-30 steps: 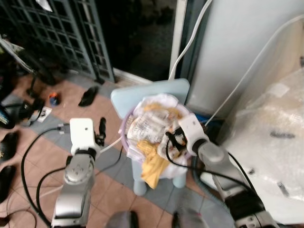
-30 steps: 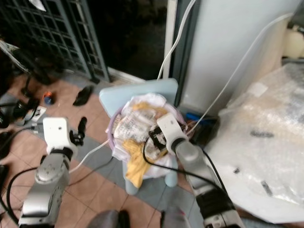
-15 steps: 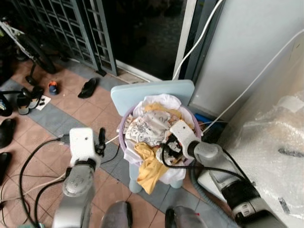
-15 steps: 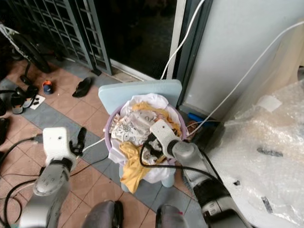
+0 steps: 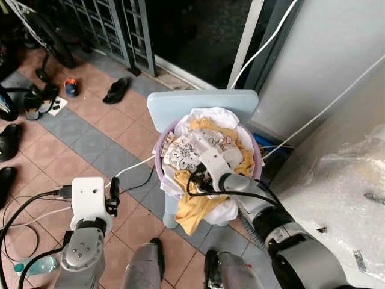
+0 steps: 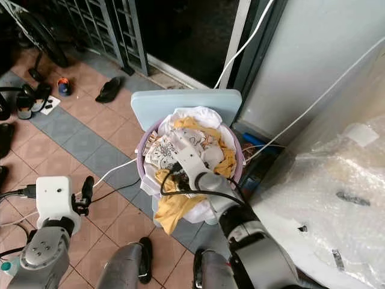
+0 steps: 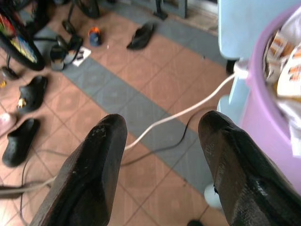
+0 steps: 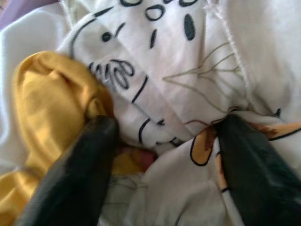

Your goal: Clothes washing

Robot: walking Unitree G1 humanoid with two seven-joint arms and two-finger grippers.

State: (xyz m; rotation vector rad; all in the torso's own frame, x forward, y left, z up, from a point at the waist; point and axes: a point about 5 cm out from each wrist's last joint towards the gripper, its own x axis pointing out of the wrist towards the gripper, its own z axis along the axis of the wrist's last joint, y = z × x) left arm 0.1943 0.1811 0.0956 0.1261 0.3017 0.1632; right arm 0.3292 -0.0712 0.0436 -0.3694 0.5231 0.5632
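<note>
A lavender laundry basket [image 5: 157,161] stands on a light blue chair [image 5: 201,105], heaped with clothes. On top lies a white cloth with black cartoon prints [image 5: 183,153], and a yellow garment [image 5: 195,208] hangs over the front rim. My right gripper [image 5: 197,180] reaches into the heap at the front. In the right wrist view its open fingers [image 8: 80,174] press down into the clothes, with the printed white cloth [image 8: 178,61] between them and yellow cloth [image 8: 47,103] beside one finger. My left gripper [image 7: 160,141] hangs open over the tiled floor, left of the basket.
A white cable [image 5: 129,170] and black cables run across the floor by the chair. Sandals [image 5: 115,90] and shoes lie to the left near a metal gate [image 5: 114,24]. A bubble-wrapped bulk [image 5: 349,198] stands at the right, with a grey wall [image 5: 337,54] behind.
The camera has shifted and now looks more steeply down. My right gripper has moved from the basket's right front rim into the clothes at the middle front. My left arm sits lower in view.
</note>
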